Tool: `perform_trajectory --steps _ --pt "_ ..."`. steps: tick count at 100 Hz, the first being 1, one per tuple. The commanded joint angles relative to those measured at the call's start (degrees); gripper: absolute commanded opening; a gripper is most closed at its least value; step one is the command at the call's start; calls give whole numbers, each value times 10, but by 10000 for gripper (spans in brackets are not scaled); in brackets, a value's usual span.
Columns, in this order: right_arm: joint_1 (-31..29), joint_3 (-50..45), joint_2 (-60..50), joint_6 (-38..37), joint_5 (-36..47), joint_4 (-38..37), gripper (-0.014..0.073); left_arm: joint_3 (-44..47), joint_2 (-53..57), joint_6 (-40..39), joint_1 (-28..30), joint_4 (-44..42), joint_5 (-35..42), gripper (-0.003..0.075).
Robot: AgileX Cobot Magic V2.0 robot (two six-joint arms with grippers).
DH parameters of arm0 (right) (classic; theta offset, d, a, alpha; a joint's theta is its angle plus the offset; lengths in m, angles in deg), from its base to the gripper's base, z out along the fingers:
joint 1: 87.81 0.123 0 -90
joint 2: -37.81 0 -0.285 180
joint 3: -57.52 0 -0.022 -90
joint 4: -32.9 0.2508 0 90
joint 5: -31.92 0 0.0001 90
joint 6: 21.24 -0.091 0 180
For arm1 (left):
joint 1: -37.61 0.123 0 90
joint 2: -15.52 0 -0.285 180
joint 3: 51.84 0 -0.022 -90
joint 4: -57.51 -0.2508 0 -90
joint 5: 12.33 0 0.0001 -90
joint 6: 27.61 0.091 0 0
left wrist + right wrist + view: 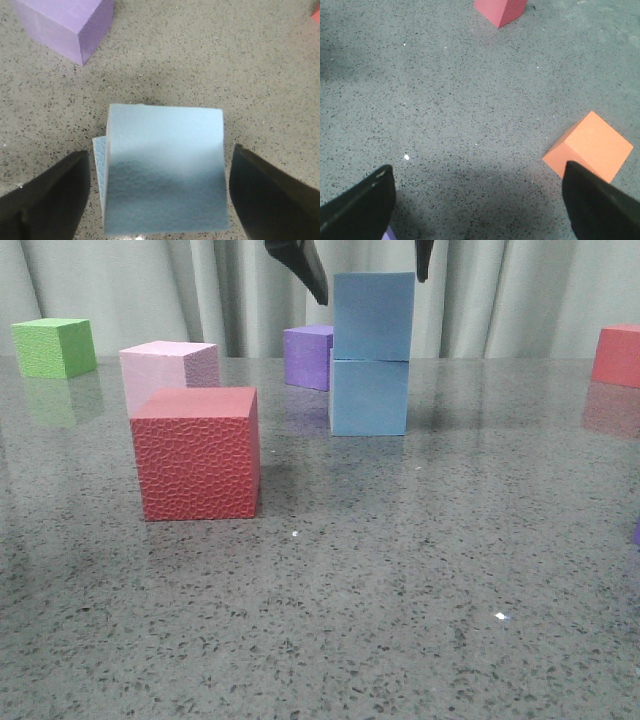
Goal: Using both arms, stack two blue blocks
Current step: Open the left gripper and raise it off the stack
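A: On the desk (320,640), item one: the blue blocks, upper block (373,316) resting on lower block (369,397), slightly twisted off square.

B: Item two?

A: Left end effector (159,192), spread wide astride the stack, empty. Right end effector (479,205), also wide, empty.

B: Hazard?

A: A finger clipping the upper block on withdrawal could topple it.

Both tools (160,192) (480,205) wide apart, empty.
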Motion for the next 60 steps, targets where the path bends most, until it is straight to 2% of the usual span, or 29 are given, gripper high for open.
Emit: perform_trajectory --steps 1,36,60 --pt "-2 15 -5 3 32 -17 663 -37 35 1 -5 -5 10 549" --pt "-2 15 -5 3 32 -17 663 -139 35 73 -3 -2 -51 549" --pt "-2 15 -5 3 30 -17 663 -164 35 138 21 -18 -103 548"
